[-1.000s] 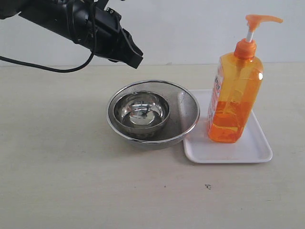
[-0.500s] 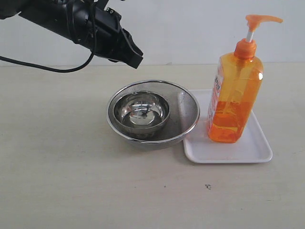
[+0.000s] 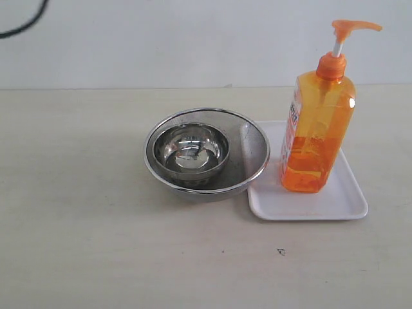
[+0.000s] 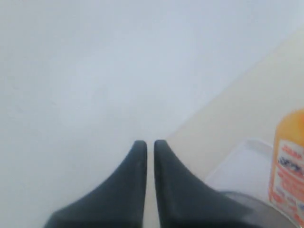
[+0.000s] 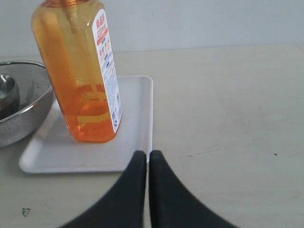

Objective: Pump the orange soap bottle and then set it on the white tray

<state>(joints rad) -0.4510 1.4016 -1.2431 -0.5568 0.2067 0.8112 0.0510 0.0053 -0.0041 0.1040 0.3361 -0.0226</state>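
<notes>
The orange soap bottle (image 3: 317, 129) stands upright on the white tray (image 3: 341, 203), its pump head up on the white stem. Neither arm shows in the exterior view. In the right wrist view the bottle (image 5: 78, 71) rests on the tray (image 5: 135, 118), and my right gripper (image 5: 148, 154) is shut and empty, short of the tray's near rim. My left gripper (image 4: 149, 143) is shut and empty in the air, facing the pale wall; the bottle's label (image 4: 287, 166) and a corner of the tray (image 4: 242, 164) show at the edge of that view.
A round steel mesh strainer (image 3: 251, 154) holding a smaller steel bowl (image 3: 193, 151) sits against the tray's left side. The beige table (image 3: 84, 212) stretches to the left and front. A black cable (image 3: 26, 22) hangs at the top left.
The left arm, which hung above the strainer at the upper left, has pulled out of the exterior view. The bottle, tray and strainer have not moved.
</notes>
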